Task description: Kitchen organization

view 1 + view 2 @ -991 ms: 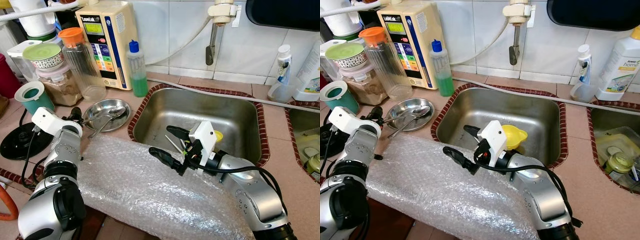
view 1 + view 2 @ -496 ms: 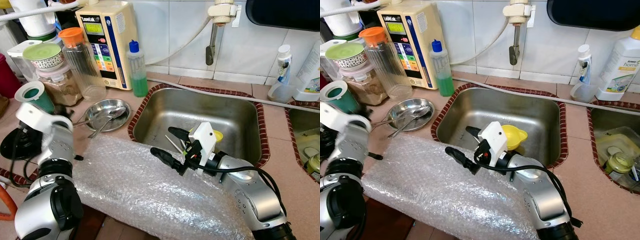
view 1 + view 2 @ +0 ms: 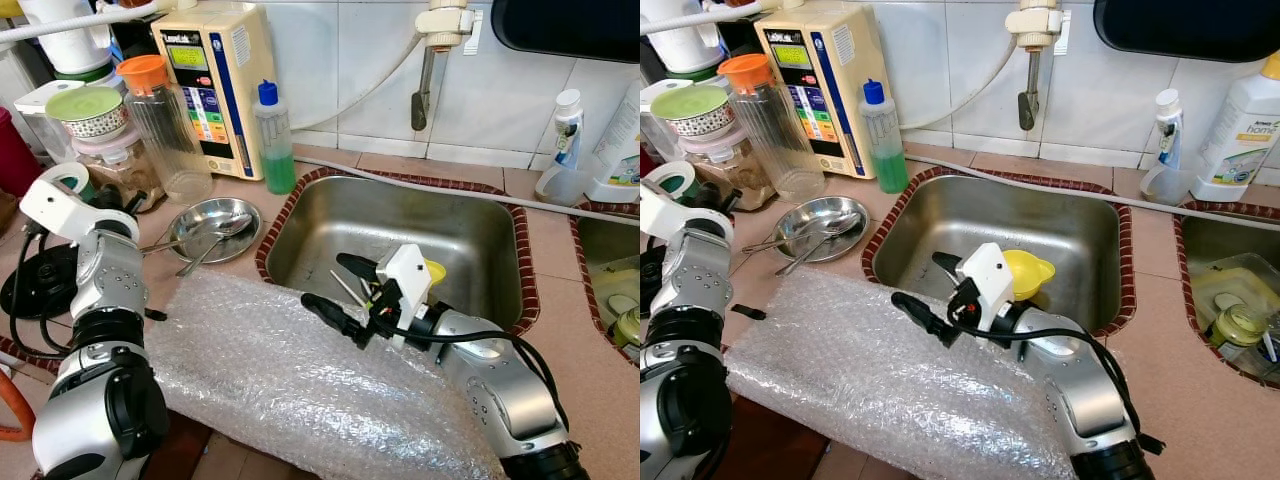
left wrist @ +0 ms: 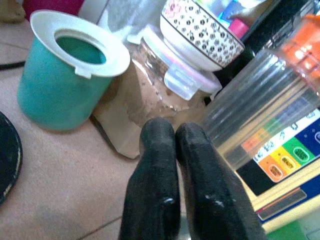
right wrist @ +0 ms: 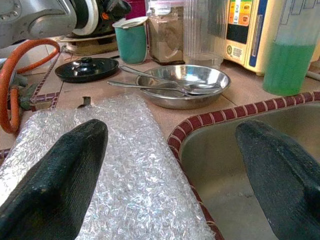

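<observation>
A sheet of bubble wrap [image 3: 280, 375] lies across the counter's front edge, in front of the steel sink [image 3: 470, 225]. My right gripper [image 3: 342, 290] hangs open over the wrap's right end at the sink's rim, nothing between its fingers [image 5: 60, 175]. My left gripper [image 4: 176, 145] is shut and empty, its tips close to a jar of brown powder [image 4: 145, 97] and a teal cup [image 4: 57, 87] at the counter's left. A steel dish [image 3: 212, 228] holding spoons sits between the wrap and the jar.
A clear pitcher with an orange lid [image 3: 165, 130], a water machine [image 3: 215, 80] and a green soap bottle [image 3: 275, 140] line the back wall. A yellow funnel [image 3: 1028, 272] lies in the sink. A black lid [image 3: 35, 285] lies far left. Bottles [image 3: 1240, 110] stand at the right.
My left arm has lifted and swung back-left, from the wrap's left edge toward the teal cup and jar. The right gripper has barely moved.
</observation>
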Tool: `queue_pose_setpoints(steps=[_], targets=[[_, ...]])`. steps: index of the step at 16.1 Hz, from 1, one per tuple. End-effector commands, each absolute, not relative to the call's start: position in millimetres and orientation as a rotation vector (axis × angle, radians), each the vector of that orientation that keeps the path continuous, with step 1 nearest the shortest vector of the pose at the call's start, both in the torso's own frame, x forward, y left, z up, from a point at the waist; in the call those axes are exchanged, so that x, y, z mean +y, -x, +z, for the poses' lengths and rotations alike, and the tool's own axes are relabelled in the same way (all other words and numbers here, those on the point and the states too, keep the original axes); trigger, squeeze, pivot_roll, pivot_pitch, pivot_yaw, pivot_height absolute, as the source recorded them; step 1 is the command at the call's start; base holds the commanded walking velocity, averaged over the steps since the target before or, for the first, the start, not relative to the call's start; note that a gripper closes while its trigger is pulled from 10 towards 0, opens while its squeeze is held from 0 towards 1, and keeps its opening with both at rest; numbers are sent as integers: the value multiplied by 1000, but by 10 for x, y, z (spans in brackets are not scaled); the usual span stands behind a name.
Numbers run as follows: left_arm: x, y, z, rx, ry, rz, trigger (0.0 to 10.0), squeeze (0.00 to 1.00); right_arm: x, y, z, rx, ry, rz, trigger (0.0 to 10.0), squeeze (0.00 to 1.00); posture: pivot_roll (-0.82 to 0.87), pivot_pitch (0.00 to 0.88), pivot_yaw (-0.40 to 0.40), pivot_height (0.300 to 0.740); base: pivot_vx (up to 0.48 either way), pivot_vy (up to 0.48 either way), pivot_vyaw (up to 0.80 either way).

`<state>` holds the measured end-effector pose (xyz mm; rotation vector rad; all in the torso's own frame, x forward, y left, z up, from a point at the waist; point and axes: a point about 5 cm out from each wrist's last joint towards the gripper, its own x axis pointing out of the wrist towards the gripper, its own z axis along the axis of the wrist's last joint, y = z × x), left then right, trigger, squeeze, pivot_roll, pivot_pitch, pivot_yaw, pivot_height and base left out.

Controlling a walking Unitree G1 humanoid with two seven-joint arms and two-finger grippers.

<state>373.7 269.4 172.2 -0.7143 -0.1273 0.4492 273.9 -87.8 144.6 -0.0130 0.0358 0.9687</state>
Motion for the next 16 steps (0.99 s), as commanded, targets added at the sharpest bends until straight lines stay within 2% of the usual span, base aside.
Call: queue_pose_setpoints(steps=[1, 3, 7, 9, 16], targets=[[2788, -3698, 1761, -161, 706, 467, 10000, 1000, -854, -2744, 1454, 28, 30, 975, 10000, 0, 83, 0, 121, 740, 0, 0, 0], [2798, -3680, 1722, -153, 735, 475, 10000, 1000, -855, -2740, 1439, 32, 34, 975, 10000, 0, 82, 0, 120, 740, 0, 0, 0], [2591, -3645, 1455, -81, 821, 446, 10000, 1000, -849, -2725, 1424, 35, 46, 990, 10000, 0, 79, 0, 123, 740, 0, 0, 0], [2503, -3607, 1327, -38, 774, 437, 10000, 1000, -819, -2665, 1418, 27, 55, 1041, 10000, 0, 76, 0, 123, 740, 0, 0, 0], [2592, -3584, 1383, -83, 759, 456, 10000, 1000, -825, -2690, 1405, 29, 72, 1038, 10000, 0, 82, 0, 121, 740, 0, 0, 0]])
